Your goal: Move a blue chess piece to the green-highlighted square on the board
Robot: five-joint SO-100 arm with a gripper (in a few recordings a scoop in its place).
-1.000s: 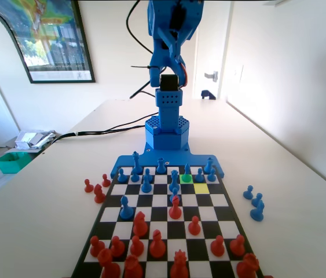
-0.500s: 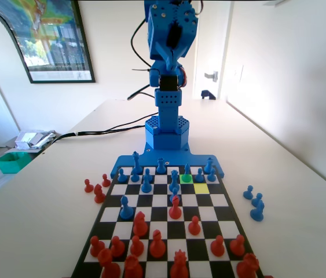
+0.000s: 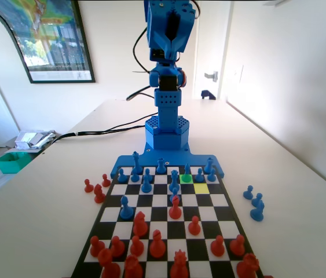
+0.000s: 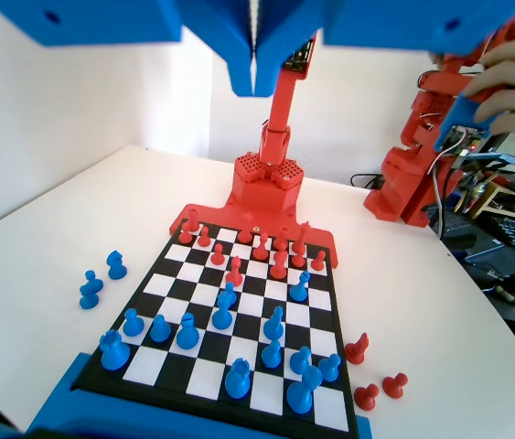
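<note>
In the fixed view a slim blue chess piece stands on the green-highlighted square of the board, in the second row from the blue arm. A yellow square lies diagonally in front of it. The blue arm is folded high above its base, far from the pieces. In the wrist view my gripper hangs at the top edge, well above the board; its jaws are pressed together with nothing between them. Blue pawns stand in the near rows there.
Red pieces crowd the near end of the board in the fixed view. Three blue pieces lie off the board on the right, three red ones off it on the left. Cables and a green tray sit at the far left.
The arm has stayed about as high as before; the gripper has only turned a little. No piece has moved.
</note>
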